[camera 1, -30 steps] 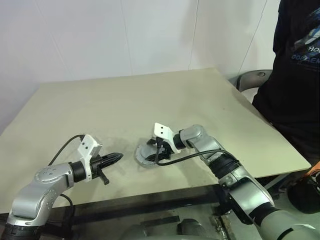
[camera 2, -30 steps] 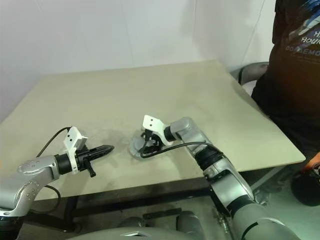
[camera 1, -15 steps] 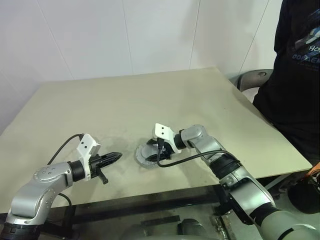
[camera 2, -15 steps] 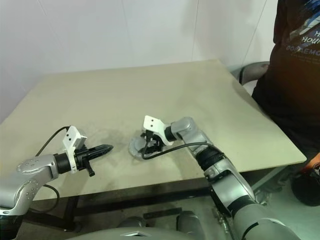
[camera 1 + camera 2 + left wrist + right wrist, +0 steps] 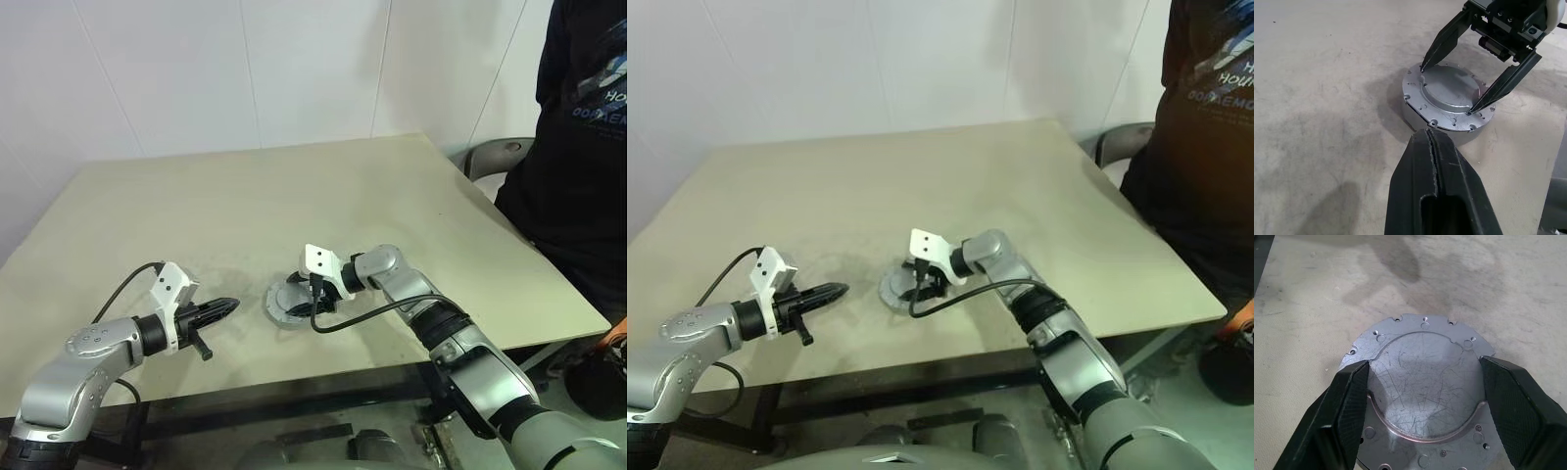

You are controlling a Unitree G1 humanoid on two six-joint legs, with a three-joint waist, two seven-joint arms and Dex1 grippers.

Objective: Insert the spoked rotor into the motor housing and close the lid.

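Note:
The lid (image 5: 1422, 377), a flat grey disc with small holes round its flange, lies on top of the round silver motor housing (image 5: 1413, 113) at the table's front middle. My right gripper (image 5: 1445, 91) reaches over it from the right. Its jaws stand wide, one fingertip against each side of the lid's raised centre. My left gripper (image 5: 230, 306) is shut and empty. It hovers a short way left of the housing, pointing at it, with its fingertips (image 5: 1427, 133) just short of the wall. The spoked rotor is hidden.
The beige table (image 5: 245, 196) runs far back and to both sides. A person in a black shirt (image 5: 578, 147) stands at its right edge beside a grey chair (image 5: 495, 152). A black cable (image 5: 362, 311) loops off my right wrist near the front edge.

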